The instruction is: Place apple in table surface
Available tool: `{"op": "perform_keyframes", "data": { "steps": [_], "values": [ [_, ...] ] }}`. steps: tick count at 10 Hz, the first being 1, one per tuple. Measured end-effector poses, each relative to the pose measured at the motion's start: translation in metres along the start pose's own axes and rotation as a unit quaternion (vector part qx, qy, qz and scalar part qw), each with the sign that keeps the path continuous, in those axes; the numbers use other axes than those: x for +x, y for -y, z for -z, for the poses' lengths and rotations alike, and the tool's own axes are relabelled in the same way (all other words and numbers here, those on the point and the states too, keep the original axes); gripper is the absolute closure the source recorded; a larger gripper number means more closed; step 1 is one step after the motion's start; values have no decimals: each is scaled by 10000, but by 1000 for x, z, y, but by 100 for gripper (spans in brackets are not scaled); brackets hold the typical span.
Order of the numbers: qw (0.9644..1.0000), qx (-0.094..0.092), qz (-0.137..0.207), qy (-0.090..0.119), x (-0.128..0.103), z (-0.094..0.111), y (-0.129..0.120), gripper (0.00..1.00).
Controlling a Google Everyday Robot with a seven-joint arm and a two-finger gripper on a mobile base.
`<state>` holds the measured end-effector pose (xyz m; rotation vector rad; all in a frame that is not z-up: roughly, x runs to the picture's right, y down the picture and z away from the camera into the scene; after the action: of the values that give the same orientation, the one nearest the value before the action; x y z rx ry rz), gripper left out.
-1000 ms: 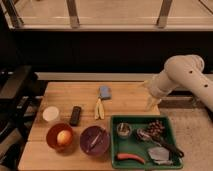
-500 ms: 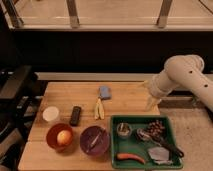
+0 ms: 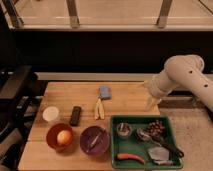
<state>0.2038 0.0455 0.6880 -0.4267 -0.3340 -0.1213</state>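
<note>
Camera view, apple (image 3: 63,137) in bowl (image 3: 49,136), well apart from spread fingers (image 3: 150,103) at table (image 3: 127,102) edge

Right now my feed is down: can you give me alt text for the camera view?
The apple sits in an orange bowl at the front left of the wooden table surface, while the gripper hangs open and empty over the table's right edge. Also on the table are a purple bowl, a banana and a green tray of small items.
</note>
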Motion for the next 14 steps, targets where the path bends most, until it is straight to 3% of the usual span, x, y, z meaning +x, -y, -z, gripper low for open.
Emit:
{"op": "perform_keyframes", "data": {
  "steps": [3,5,7,11,12,13,14],
  "values": [
    [9999,-32,115,-52,-2,8,8,27],
    [9990,-178,415,-68,-25,14,19,27],
    [9969,-340,710,24,-56,2,21,27],
    [9865,-718,1397,463,-140,-34,17,27],
    [9818,-854,1550,682,-171,-46,13,27],
    [9794,-946,1582,829,-188,-52,8,27],
    [9739,-1117,1627,1125,-216,-61,-3,27]
  ]
}}
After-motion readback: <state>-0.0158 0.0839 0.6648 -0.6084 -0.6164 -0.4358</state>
